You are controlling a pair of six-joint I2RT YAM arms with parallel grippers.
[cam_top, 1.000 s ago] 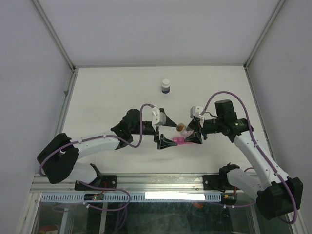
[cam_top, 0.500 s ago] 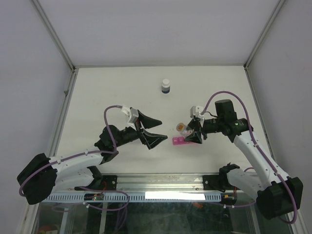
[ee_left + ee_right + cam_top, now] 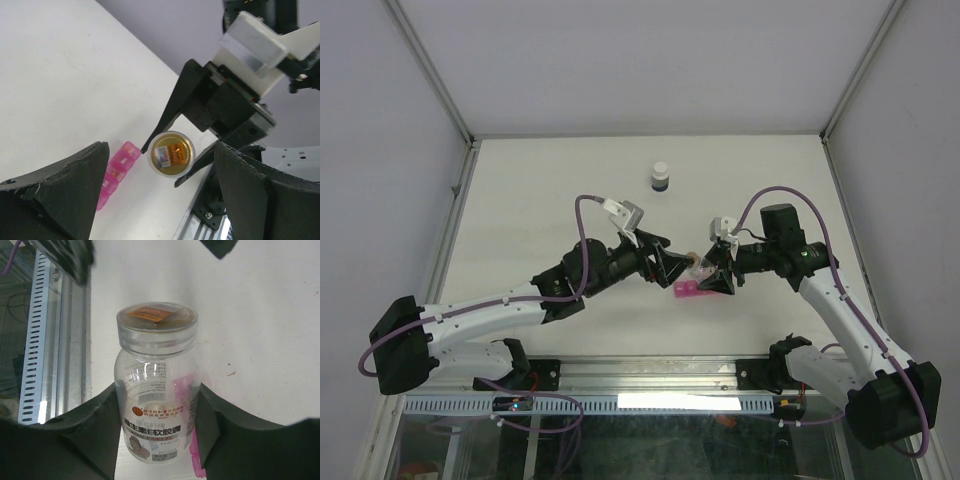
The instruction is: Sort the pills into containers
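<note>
The right pincer (image 3: 706,270) is clamped on a small clear vial (image 3: 156,390), one black finger pressing each side of its body. It holds the vial in the air well above one end of the pink pill organizer (image 3: 116,170). The organizer is a short strip of small square compartments lying flat on the white table (image 3: 540,200). The pictures do not show whether its lids are open or closed.

The vial's clear lid carries an orange label, and a few pale pills show through the wall. The lid points away from the right arm, toward the left pincer (image 3: 672,268). The left pincer hangs on the other side of the organizer with its jaws spread wide. It faces the lid head-on and touches nothing. A dark bottle with a white cap (image 3: 661,178) stands well beyond the organizer, toward the far wall.

The likely step is taking the lid off, and there are several risks:
- **Knocked vial:** if the left jaws close off-centre on the lid, they could twist or knock the vial out of the right pincer's hold.
- **Spilled pills:** the vial seems tipped over, so a lid that comes free suddenly could scatter pills across the table, missing the compartments.
- **Shifted organizer:** nothing holds the organizer down, so a low finger could push it aside.
</note>
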